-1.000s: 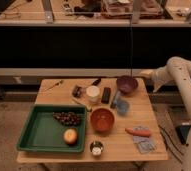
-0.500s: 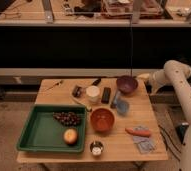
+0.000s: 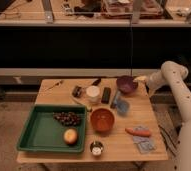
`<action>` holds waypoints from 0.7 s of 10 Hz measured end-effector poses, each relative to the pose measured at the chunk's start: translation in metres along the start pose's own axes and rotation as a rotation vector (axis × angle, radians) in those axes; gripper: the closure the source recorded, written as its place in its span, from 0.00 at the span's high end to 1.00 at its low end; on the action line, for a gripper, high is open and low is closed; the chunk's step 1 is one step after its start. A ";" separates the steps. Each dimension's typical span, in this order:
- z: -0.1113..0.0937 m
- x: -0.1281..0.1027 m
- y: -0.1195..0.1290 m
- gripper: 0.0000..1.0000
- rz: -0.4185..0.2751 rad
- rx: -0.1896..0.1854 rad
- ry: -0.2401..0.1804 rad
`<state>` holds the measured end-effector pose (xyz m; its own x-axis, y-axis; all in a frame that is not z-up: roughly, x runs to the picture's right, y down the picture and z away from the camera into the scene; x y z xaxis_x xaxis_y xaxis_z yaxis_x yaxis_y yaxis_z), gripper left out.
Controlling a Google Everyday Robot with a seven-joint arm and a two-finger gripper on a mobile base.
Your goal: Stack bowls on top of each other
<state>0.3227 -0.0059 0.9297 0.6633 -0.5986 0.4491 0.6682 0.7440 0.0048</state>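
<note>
The gripper [image 3: 139,79] sits at the right rim of the purple bowl [image 3: 126,84]; it is open. The orange bowl [image 3: 102,120] stands apart on the bench [image 3: 149,112].

Matt wood table [image 3: 148,107]; glossy plastic orange bowl [image 3: 102,120]; pincer [image 3: 139,79] beside purple bowl [image 3: 125,84].
</note>
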 end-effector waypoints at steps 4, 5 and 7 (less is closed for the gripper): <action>0.016 -0.012 -0.006 0.80 -0.023 -0.011 -0.045; 0.021 -0.014 -0.007 0.80 -0.024 -0.013 -0.055; 0.029 -0.017 -0.008 0.80 -0.018 -0.013 -0.069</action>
<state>0.2967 0.0067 0.9479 0.6265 -0.5897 0.5097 0.6845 0.7290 0.0021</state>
